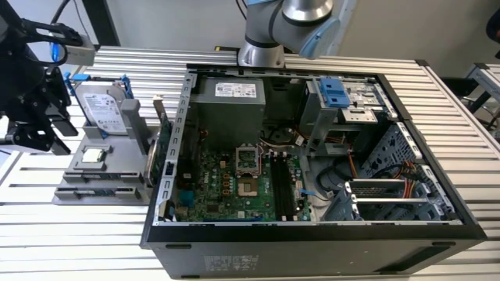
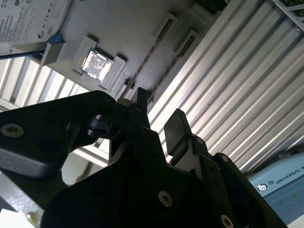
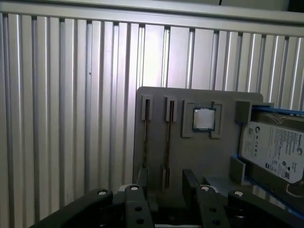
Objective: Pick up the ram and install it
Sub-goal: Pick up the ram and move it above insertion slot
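Hand (image 3: 166, 176) open over the ram (image 3: 168, 135)
Fingers (image 3: 190, 180) apart, it hovers above the ram, which stands edge-up in the grey holder (image 3: 199, 156) on the counter (image 3: 71, 95); a lateral offset could jam the hand against the slot wall.

Listed as counted: one open computer case (image 1: 312, 246); one motherboard (image 1: 211, 181) within it; one grey holder (image 3: 213, 156); one hard drive (image 3: 273, 152); one CPU chip (image 3: 204, 119); one expansion card (image 1: 165, 146); two ram sticks (image 3: 146, 142) (image 3: 168, 142), seen edge-on in the holder's slots; one gripper (image 3: 166, 183), by which two fingers (image 3: 190, 178) are carried.
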You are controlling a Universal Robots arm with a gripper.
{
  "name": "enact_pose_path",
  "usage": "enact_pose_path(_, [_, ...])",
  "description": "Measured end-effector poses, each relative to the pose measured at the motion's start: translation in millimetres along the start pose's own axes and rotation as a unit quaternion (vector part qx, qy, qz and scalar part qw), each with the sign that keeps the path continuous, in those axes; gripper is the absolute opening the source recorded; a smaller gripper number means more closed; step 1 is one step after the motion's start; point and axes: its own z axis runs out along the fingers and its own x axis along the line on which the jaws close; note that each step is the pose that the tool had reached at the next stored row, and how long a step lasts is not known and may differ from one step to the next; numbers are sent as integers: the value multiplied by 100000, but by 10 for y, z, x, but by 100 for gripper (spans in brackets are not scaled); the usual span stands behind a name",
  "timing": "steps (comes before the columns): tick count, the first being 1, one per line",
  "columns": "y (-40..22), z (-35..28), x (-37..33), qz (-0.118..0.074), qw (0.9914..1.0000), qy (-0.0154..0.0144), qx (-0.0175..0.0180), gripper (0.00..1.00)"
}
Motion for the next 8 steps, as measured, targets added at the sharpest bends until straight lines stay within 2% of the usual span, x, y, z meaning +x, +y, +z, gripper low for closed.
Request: enact_pose_path(8, [4, 60, -2, -4, 100000, -1, 52, 100])
